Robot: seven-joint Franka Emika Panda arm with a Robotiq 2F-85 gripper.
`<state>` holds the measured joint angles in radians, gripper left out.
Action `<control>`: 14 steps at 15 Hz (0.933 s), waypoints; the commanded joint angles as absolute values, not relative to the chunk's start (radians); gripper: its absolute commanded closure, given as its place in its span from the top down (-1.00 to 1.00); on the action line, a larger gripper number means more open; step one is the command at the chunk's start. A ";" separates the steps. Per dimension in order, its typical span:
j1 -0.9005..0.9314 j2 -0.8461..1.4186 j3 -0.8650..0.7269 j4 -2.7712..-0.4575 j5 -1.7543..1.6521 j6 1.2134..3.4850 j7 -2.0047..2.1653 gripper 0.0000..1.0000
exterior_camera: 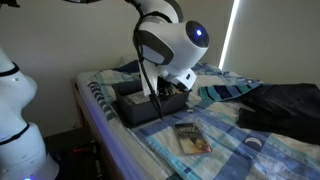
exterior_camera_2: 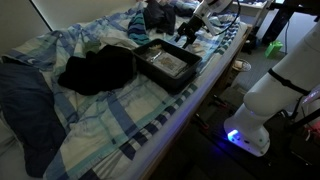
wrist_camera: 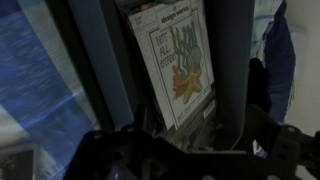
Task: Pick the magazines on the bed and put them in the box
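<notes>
1. Small orange-tan magazine [exterior_camera: 192,138] lies flat on the checked bed [exterior_camera: 240,150], just beside the dark box [exterior_camera: 140,112].
2. In the wrist view only a corner of it shows at the lower left. I can't make out the navy one.
3. Its long axis runs diagonally away from the box.
4. My arm [exterior_camera: 165,40] bends over from above, with the wrist down over the box.
5. My jaws sit low at the box; they are fully open and hold nothing.
6. Dark cloth bundle [exterior_camera_2: 95,70] lies beside the box.
</notes>
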<state>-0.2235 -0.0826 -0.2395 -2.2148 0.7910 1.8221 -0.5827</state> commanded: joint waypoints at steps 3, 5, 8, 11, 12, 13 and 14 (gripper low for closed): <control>-0.250 -0.178 -0.279 -2.226 0.781 1.818 -0.541 1.00; -0.255 -0.164 -0.295 -2.172 0.795 1.811 -0.515 1.00; -0.251 -0.157 -0.305 -2.172 0.792 1.819 -0.536 1.00; -0.254 -0.150 -0.308 -2.158 0.791 1.825 -0.519 1.00; -0.255 -0.138 -0.311 -2.153 0.797 1.826 -0.512 1.00; -0.256 -0.129 -0.312 -2.150 0.801 1.829 -0.504 1.00; -0.258 -0.115 -0.316 -2.145 0.813 1.833 -0.499 1.00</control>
